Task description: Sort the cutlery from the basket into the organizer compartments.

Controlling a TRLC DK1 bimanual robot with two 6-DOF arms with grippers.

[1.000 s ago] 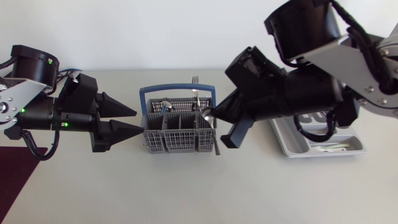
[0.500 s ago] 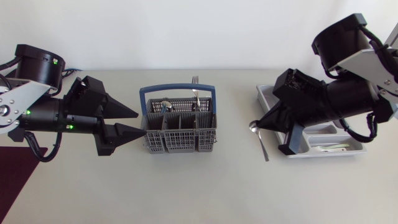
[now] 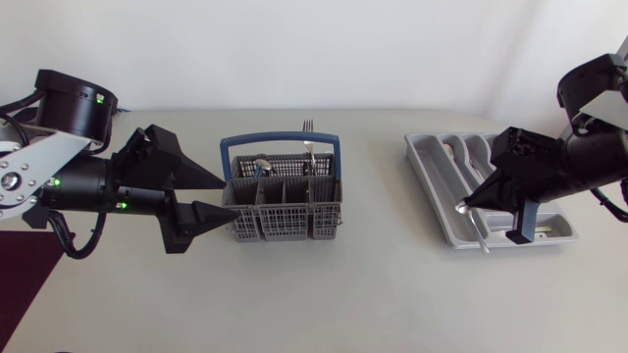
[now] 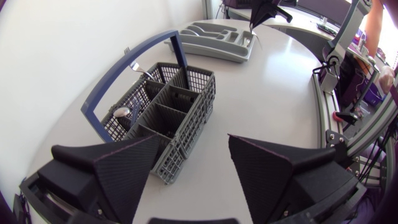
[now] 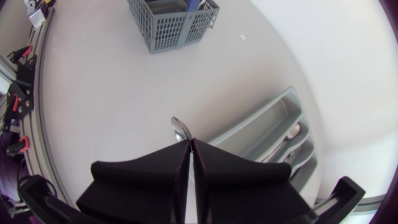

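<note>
Left gripper (image 3: 230,196): fingers spread wide, nothing held, tips just beside the left end of the basket (image 3: 285,224). In the basket: a fork (image 3: 308,132) standing upright at the far side, more cutlery in the compartments. Well to the right, the organizer (image 3: 432,162), a few pieces lying in its compartments. Right gripper (image 3: 471,203): clamped tight on a spoon (image 3: 478,233) over the organizer's near edge, bowl poking out past the fingertips, handle slanting across that edge.
</note>
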